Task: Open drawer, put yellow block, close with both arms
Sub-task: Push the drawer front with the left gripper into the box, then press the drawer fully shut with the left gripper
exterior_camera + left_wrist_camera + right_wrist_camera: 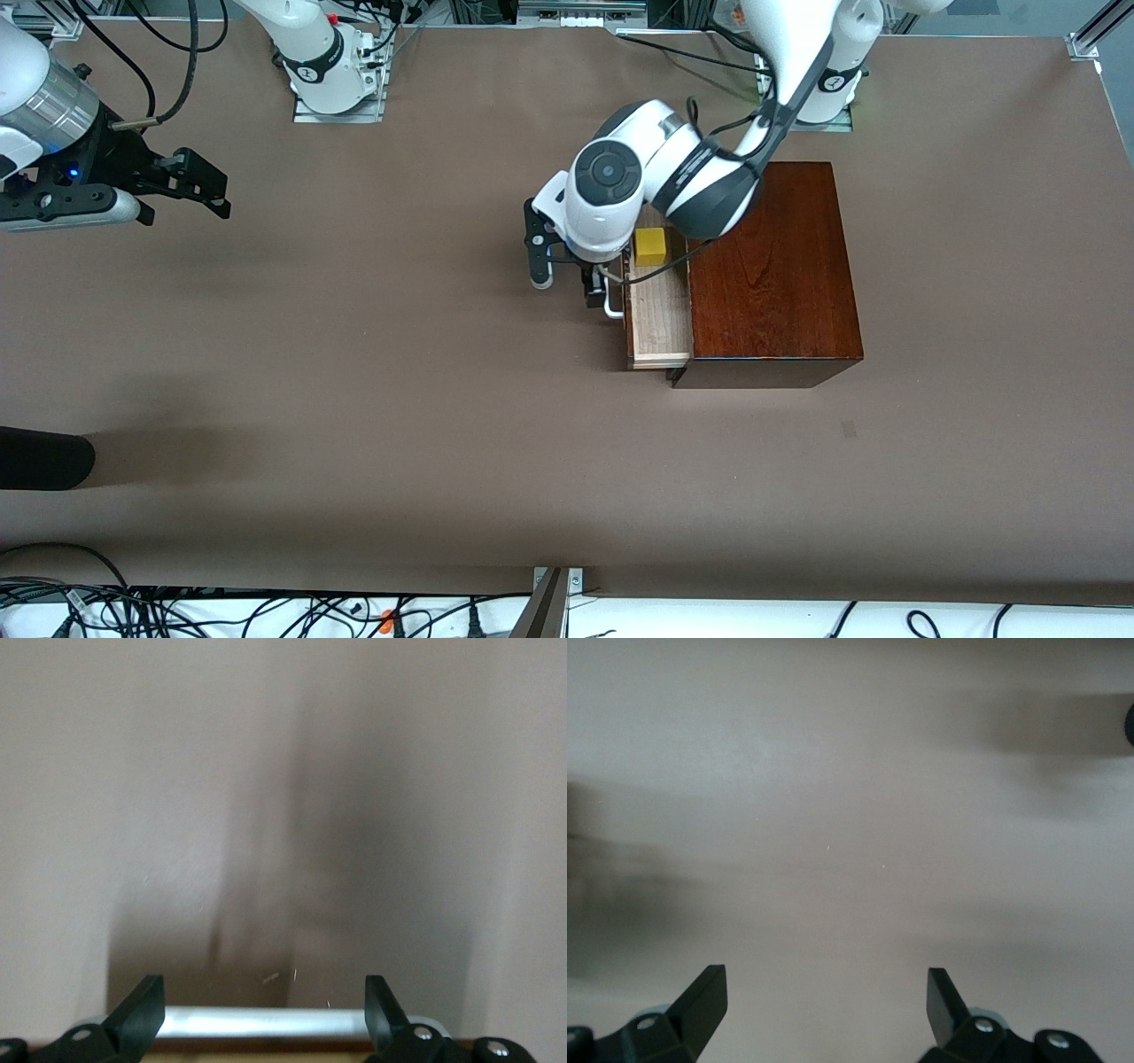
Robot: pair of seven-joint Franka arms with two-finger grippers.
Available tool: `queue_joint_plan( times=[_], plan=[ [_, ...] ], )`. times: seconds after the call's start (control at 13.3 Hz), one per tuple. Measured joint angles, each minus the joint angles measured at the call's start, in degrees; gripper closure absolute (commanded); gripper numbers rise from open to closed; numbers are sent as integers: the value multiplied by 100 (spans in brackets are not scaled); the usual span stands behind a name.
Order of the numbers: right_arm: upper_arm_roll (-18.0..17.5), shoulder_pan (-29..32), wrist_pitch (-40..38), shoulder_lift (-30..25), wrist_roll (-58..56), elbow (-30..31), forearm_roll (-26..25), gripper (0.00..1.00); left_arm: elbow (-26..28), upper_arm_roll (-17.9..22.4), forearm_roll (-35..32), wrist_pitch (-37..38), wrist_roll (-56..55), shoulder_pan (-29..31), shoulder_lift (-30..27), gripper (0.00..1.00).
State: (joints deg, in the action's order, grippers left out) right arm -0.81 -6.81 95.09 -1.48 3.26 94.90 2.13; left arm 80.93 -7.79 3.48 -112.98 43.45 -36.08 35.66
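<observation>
Left fingers [142, 1005]: black, spread wide, straddling the drawer's [660, 323] white bar handle [266, 1022].
Right fingers [704, 997]: spread, empty, over brown surface [354, 399].
Block [651, 245]: yellow cube in pale-wood drawer.

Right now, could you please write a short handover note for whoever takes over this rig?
Left end effector: open, in front of the drawer, fingers either side of the white handle, not clamped.
Right end effector: open, empty, waiting over bare table at the right arm's end.
Drawer is pulled out of the wooden box; the yellow block lies in it.
Done: drawer opened, block placed.
Left: push the drawer shut with both arms.
</observation>
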Motion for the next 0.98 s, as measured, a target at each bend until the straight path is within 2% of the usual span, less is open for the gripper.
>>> queue_joint_plan(
  times=[0.53, 0.98],
  plan=[
    [70, 1, 38, 34, 37, -34, -2, 0, 68, -62, -7, -111, 775, -57, 221, 0],
    [77, 1, 46, 40, 36, -35, -9, 0, 164, -25, -223, 145, 885, 9, 230, 0]
  ],
)
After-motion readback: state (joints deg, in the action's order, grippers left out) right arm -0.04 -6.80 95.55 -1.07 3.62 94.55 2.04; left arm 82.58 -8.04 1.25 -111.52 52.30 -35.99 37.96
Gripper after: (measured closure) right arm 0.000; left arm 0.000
